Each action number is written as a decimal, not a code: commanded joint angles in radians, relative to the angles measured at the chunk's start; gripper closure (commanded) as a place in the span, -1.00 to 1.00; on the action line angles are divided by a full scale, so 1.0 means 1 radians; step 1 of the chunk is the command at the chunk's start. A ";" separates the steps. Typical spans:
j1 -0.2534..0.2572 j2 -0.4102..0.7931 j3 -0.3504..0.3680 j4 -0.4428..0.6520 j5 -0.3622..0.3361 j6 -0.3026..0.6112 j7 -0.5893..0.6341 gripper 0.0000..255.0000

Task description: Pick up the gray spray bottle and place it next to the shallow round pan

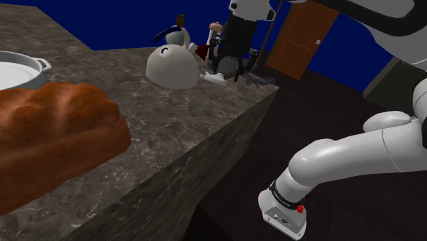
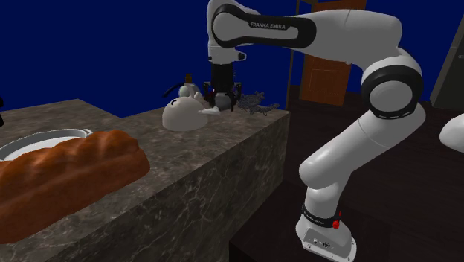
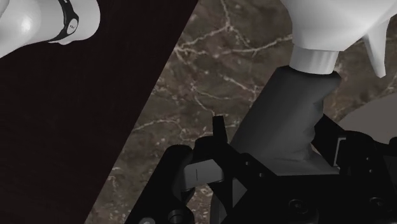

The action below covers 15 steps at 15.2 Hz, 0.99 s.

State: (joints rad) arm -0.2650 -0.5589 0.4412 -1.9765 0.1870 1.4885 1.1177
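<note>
Well, with the gripper (image 3: 277, 137) jaws apparently pinched on the gray spray bottle (image 3: 286, 118), well apart from the shallow round pan (image 1: 37, 65), I'd lift straight up first, clearing the white dome (image 1: 171, 67) lying toward the pan.

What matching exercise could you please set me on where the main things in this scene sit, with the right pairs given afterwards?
Things:
1. bread loaf
2. shallow round pan
3. gray spray bottle
4. door

Places:
A. at the gripper, near the counter edge
B. beyond the counter, against the blue wall
C. closest to the shoulder camera
D. at the shoulder view's left edge, behind the bread loaf

Pairs: 1-C; 2-D; 3-A; 4-B
</note>
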 commanded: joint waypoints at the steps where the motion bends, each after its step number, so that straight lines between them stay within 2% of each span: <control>1: -0.002 0.006 -0.002 0.023 -0.003 -0.018 0.001 1.00; 5: -0.013 0.130 0.100 0.136 -0.015 -0.001 0.105 1.00; 9: -0.023 0.280 0.215 0.272 -0.065 0.008 0.224 1.00; 13: -0.011 0.474 0.341 0.438 -0.175 -0.004 0.369 1.00; 15: 0.023 0.593 0.398 0.538 -0.262 -0.025 0.452 1.00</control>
State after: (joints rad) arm -0.2568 -0.0299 0.8086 -1.4945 -0.0283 1.4764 1.5256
